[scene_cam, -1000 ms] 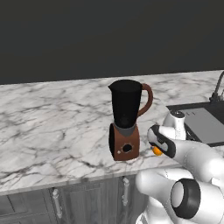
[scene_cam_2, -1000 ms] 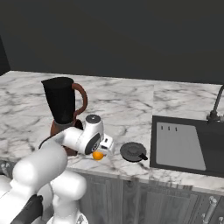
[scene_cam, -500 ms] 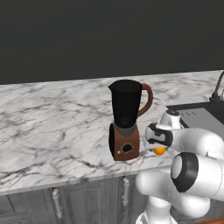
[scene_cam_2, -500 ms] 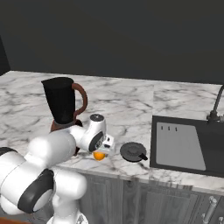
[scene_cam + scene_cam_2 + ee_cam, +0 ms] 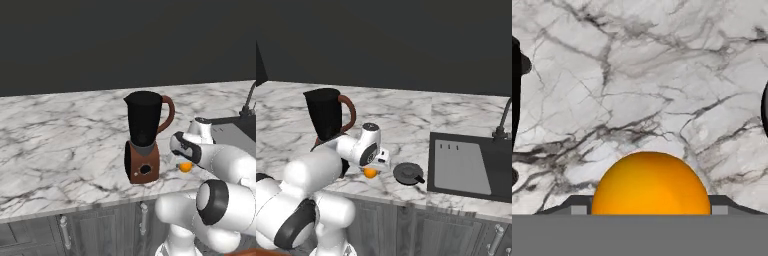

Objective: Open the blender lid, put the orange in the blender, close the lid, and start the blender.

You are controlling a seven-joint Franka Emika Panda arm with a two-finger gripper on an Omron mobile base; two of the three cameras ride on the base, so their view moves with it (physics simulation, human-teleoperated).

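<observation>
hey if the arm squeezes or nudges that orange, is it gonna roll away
Probably not: the orange is a smooth ball gripped just off the marble counter. It looks firm, unlikely to squash. Centred between the fingers of the tool, it should stay put when squeezed.

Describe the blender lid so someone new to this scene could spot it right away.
Find the dark sink set in the marble counter. Just beside it toward the blender, near the counter's front edge, the blender lid lies flat: a round dark grey disc with a raised centre knob. Its neighbour, the orange, is a small bright ball.
</observation>
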